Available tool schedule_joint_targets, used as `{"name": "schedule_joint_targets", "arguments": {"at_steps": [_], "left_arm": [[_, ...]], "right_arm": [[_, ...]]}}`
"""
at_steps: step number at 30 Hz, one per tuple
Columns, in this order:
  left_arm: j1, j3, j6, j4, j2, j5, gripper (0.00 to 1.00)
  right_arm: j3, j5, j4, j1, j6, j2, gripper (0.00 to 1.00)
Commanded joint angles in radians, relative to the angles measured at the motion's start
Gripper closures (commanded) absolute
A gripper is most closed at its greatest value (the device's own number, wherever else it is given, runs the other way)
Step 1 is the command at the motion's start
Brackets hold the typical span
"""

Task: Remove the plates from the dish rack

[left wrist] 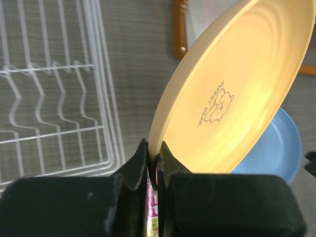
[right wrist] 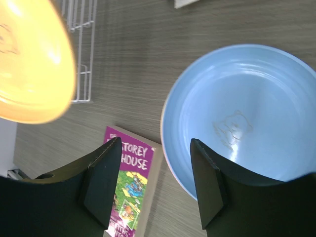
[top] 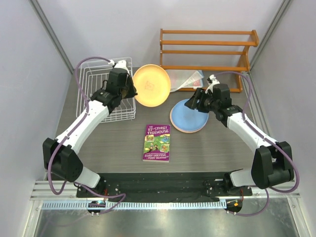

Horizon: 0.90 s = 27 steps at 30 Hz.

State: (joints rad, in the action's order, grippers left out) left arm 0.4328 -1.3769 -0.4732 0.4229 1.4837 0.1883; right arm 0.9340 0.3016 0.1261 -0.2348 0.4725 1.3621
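Observation:
My left gripper [top: 132,90] is shut on the rim of a yellow-orange plate [top: 152,85] and holds it tilted in the air just right of the white wire dish rack [top: 94,89]. In the left wrist view the plate [left wrist: 232,98] rises from the shut fingers [left wrist: 137,165], and the rack [left wrist: 54,89] looks empty. A light blue plate [top: 187,117] lies on a stack on the table, with a pink rim showing under it. My right gripper [top: 193,104] is open and empty over the blue plate's [right wrist: 247,113] back part.
A purple book [top: 157,142] lies on the table in front of the plates; it also shows in the right wrist view [right wrist: 129,187]. An orange wooden slatted shelf [top: 207,52] stands at the back right, with a clear plastic sheet [top: 187,79] before it.

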Motion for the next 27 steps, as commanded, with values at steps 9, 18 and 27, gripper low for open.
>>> {"name": "schedule_joint_targets", "arguments": {"at_steps": [9,18,27], "left_arm": [[0.119,0.042,-0.116,-0.098,0.013,-0.109,1.0],[0.138,0.038,-0.108,-0.098,0.006,-0.089,1.0],[0.138,0.052,-0.055,-0.058,-0.014,0.025,0.11]], "right_arm": [[0.109,0.056,-0.121,-0.093,0.061,0.054,0.36],[0.117,-0.027,-0.065,-0.098,0.034,0.092,0.66],[0.109,-0.133,0.013,-0.084,-0.017,0.052,0.99]]}}
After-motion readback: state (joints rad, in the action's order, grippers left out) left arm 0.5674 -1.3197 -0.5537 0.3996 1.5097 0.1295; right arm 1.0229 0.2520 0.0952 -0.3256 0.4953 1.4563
